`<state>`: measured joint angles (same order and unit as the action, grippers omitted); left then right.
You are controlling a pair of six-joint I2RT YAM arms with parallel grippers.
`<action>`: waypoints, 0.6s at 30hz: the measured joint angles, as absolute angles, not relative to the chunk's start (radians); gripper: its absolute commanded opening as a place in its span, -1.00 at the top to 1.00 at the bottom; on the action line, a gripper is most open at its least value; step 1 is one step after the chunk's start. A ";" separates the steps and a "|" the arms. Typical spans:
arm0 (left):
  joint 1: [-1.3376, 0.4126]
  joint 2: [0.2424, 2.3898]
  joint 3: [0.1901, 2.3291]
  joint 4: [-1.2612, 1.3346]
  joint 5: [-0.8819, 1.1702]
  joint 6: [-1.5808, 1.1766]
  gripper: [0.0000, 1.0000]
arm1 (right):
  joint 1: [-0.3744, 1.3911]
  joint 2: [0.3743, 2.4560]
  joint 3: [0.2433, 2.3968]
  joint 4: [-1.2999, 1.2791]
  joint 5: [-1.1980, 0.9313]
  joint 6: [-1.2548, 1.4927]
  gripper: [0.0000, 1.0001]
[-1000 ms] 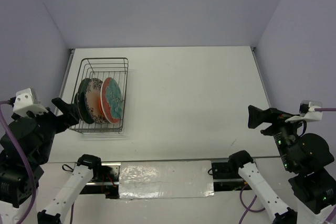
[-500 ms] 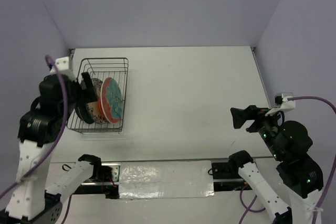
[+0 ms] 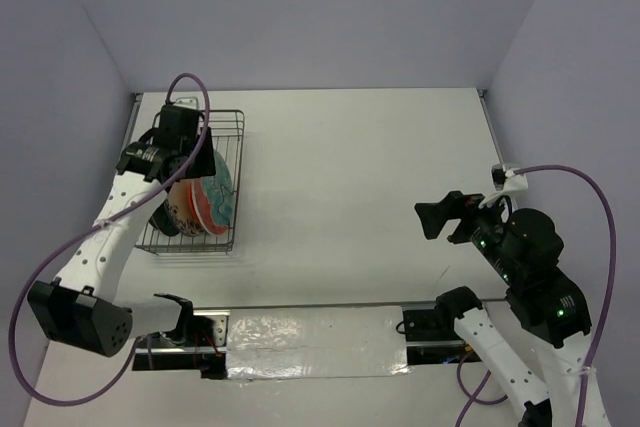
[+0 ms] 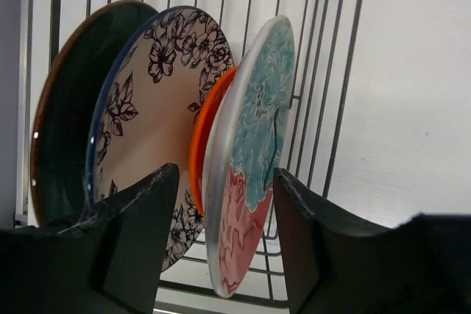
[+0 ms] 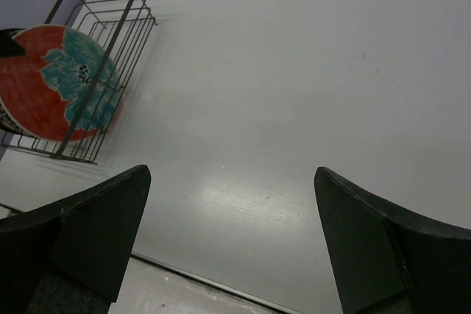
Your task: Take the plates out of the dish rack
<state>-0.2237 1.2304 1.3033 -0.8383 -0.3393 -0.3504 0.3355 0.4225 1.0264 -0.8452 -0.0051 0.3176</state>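
The wire dish rack [image 3: 222, 125] stands at the table's left, holding several plates on edge. In the left wrist view I see a dark teal plate [image 4: 70, 108], a white-and-blue flowered plate [image 4: 151, 115], a small orange plate [image 4: 204, 137] and the red plate with teal flowers [image 4: 254, 159], which also shows in the right wrist view [image 5: 55, 82]. My left gripper [image 4: 224, 244] is open just above the rack, its fingers either side of the red plate's rim, not touching. My right gripper [image 5: 232, 237] is open and empty over bare table at the right [image 3: 432, 219].
The white table [image 3: 360, 177] is bordered by lilac walls at back and sides. A silver taped strip [image 3: 310, 332] runs along the near edge between the arm bases. The rack sits close to the left wall.
My left arm has swung up and over the rack, bringing its open gripper down around the red plate. My right gripper has moved left and down over the table.
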 measured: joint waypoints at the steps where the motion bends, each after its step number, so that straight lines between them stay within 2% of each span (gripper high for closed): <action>1: -0.229 1.247 1.302 -0.836 -0.353 -0.352 -0.28 | 0.336 0.424 1.018 -0.838 -0.014 0.322 -1.00; 3: -0.243 1.277 1.297 -0.833 -0.382 -0.358 -0.25 | 0.336 0.429 1.002 -0.826 -0.028 0.327 -1.00; 5: -0.260 1.297 1.280 -0.828 -0.408 -0.372 -0.10 | 0.336 0.432 0.991 -0.817 -0.038 0.332 -1.00; 7: -0.275 1.309 1.264 -0.829 -0.430 -0.375 -0.02 | 0.336 0.433 0.985 -0.812 -0.042 0.337 -1.00; 10: -0.295 1.324 1.256 -0.831 -0.481 -0.374 0.25 | 0.336 0.433 0.977 -0.804 -0.043 0.342 -1.00; 15: -0.329 1.327 1.257 -0.842 -0.555 -0.399 0.36 | 0.336 0.434 0.968 -0.800 -0.042 0.344 -1.00; 18: -0.358 1.327 1.262 -0.855 -0.588 -0.414 0.54 | 0.336 0.434 0.967 -0.800 -0.042 0.344 -1.00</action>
